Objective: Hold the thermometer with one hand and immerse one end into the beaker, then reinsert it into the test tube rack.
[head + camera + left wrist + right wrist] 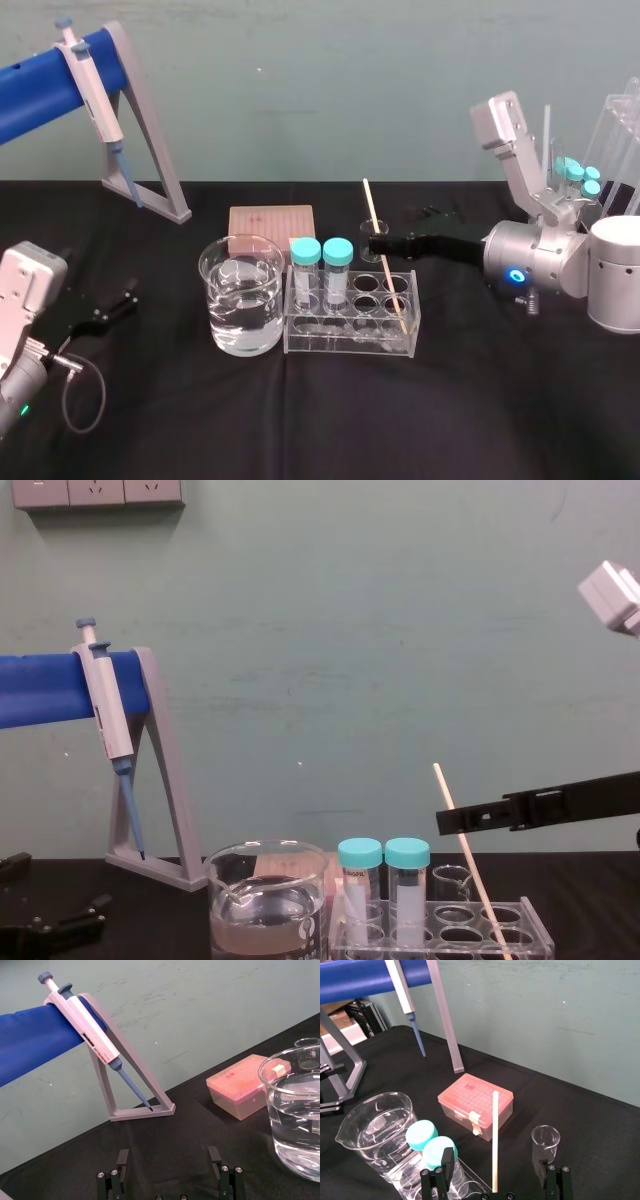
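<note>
The thermometer (372,205) is a thin cream rod that leans in a right-hand hole of the clear test tube rack (350,338). My right gripper (376,241) reaches in from the right at about mid-height on the rod. In the right wrist view the gripper (493,1159) is open and the thermometer (495,1130) stands between its fingers, touching neither. The beaker (242,305), part full of water, stands just left of the rack. My left gripper (169,1160) is open and parked low at the table's left.
Two teal-capped tubes (320,262) stand in the rack's left end. A pink tip box (271,225) and a small beaker (546,1140) sit behind the rack. The grey pipette stand (150,165) holding a pipette (95,90) is at back left. More capped tubes (580,175) stand at far right.
</note>
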`<act>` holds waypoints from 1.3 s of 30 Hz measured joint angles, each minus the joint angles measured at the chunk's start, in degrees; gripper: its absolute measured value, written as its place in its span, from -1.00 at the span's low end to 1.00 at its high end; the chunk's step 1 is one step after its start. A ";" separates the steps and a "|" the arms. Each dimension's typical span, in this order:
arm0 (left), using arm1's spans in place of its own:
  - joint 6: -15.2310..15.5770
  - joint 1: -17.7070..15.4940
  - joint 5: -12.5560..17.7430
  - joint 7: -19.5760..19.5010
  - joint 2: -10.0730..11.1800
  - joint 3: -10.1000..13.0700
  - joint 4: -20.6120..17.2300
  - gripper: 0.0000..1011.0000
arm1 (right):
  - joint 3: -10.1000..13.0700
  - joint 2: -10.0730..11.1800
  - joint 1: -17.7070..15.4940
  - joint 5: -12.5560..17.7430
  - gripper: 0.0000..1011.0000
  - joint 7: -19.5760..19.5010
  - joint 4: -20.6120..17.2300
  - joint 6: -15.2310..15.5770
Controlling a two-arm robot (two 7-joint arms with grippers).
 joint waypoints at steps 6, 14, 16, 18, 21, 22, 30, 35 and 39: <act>0.00 0.00 0.00 0.00 0.00 0.00 0.00 0.99 | 0.01 -1.54 0.40 -1.26 0.98 -0.53 1.66 -0.44; 0.00 0.00 0.00 0.00 0.00 0.00 0.00 0.99 | 0.35 -3.51 0.85 -2.91 0.98 -1.42 3.40 -0.92; 0.00 0.00 0.00 0.00 0.00 0.00 0.00 0.99 | 0.58 -3.92 0.87 -3.35 0.98 -1.69 3.60 -1.05; 0.00 0.00 0.00 0.00 0.00 0.00 0.00 0.99 | 0.75 -4.16 0.87 -3.59 0.98 -1.83 3.68 -1.10; 0.00 0.00 0.00 0.00 0.00 0.00 0.00 0.99 | 1.17 -4.52 0.84 -3.99 0.98 -2.07 3.72 -1.15; 0.00 0.00 0.00 0.00 0.00 0.00 0.00 0.99 | 1.38 -4.68 0.76 -4.17 0.98 -2.13 3.72 -1.20; 0.00 0.00 0.00 0.00 0.00 0.00 0.00 0.99 | 2.33 -5.64 0.64 -4.81 0.78 -2.12 4.36 -1.17; 0.00 0.00 0.00 0.00 0.00 0.00 0.00 0.99 | 2.66 -6.55 1.17 -4.87 0.47 -1.29 6.00 -0.68; 0.00 0.00 0.00 0.00 0.00 0.00 0.00 0.99 | 2.74 -7.01 1.52 -4.96 0.23 -0.66 6.86 -0.69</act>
